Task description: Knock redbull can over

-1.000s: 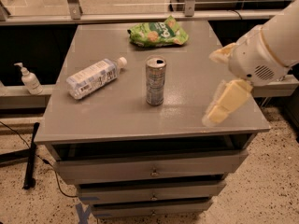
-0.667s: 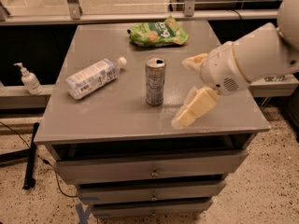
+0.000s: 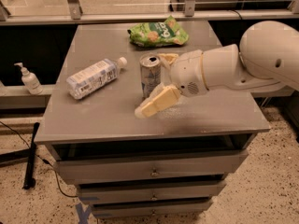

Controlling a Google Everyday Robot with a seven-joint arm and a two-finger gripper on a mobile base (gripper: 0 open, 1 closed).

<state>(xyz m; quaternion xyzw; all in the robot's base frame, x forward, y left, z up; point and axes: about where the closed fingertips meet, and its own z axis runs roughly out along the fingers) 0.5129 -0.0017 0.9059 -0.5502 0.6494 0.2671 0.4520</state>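
- Redbull can [image 3: 150,73], the slim silver-and-blue metal one, stands upright near the middle of the big grey table [image 3: 93,122], not tipped yet!
- The table has drawers under it, and everything on its top sits well apart except where the action is.
- Here comes the bulky white robot arm [image 3: 233,69]: a second ago it hung out by the table's right edge, and now it has swept in leftwards, right up to the can.
- The gripper [image 3: 151,85] has its cream fingers spread apart, clamped on nothing. One finger [image 3: 159,101] lies low in front of the can's base, and the other pokes out behind the can's top. I can't tell whether either is touching it.
- The clear plastic bottle [image 3: 92,78] with the white cap lies on its side to the left, unmoved.
- The green snack bag [image 3: 158,31] rests at the back edge, also unmoved.
- My read: the approach is done, and a sideways push to the left should topple the can. Too low a nudge may merely slide it.
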